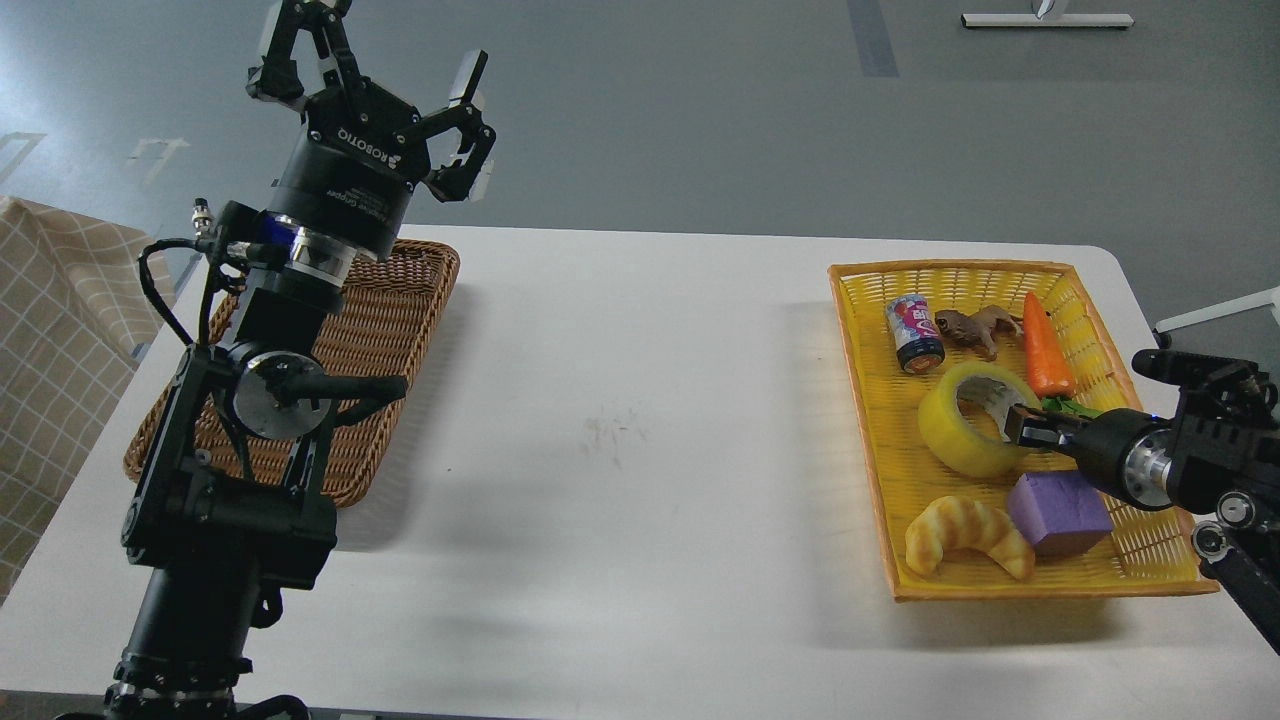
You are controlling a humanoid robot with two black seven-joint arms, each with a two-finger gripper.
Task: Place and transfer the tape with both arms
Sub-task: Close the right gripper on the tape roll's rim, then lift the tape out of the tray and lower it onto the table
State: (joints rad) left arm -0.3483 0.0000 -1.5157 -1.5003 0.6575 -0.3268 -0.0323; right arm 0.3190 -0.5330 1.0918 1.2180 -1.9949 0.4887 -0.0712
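Observation:
The tape (962,437), a translucent yellow roll with a grey-white core, sits tilted in the yellow tray (861,400) at the right. My right gripper (1014,425) comes in from the right and is closed on the roll's right wall, with one finger inside the core. My left gripper (375,70) is open and empty, held high above the far end of the brown wicker basket (395,330) at the left.
The yellow tray also holds a small can (913,333), a brown toy animal (975,327), a carrot (1044,348), a purple block (1058,512) and a croissant (963,535). White table (620,420) lies between the two baskets. Checked cloth (50,340) is at far left.

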